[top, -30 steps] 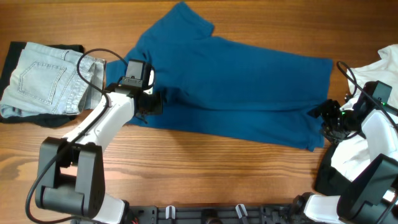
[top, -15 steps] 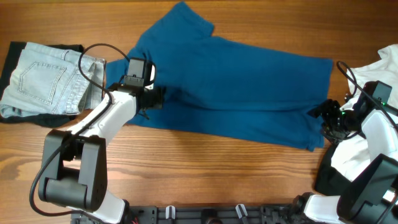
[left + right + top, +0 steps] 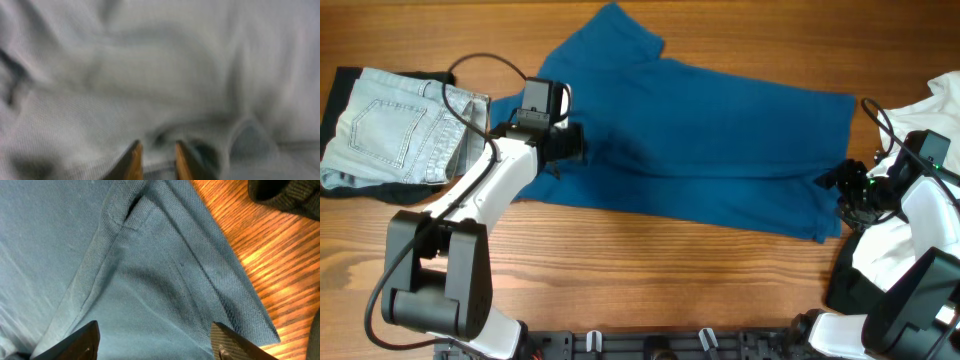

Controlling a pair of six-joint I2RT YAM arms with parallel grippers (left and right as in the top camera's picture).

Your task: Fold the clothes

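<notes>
Since the shirt [image 3: 710,140] lies spread across the table [image 3: 620,270] for folding: left gripper [image 3: 157,161] at its sleeve side, tips narrowly parted, hold on cloth not tellable; right gripper [image 3: 157,342] gaping over the hem corner, probably to pinch it.

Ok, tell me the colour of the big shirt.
The shirt is plain deep blue, clearest in the overhead view.

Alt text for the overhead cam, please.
A large deep-blue shirt lies spread across a wooden table, with the left gripper at its left edge and the right gripper at its right hem. Folded light jeans sit at far left, and white fabric lies at far right.
</notes>
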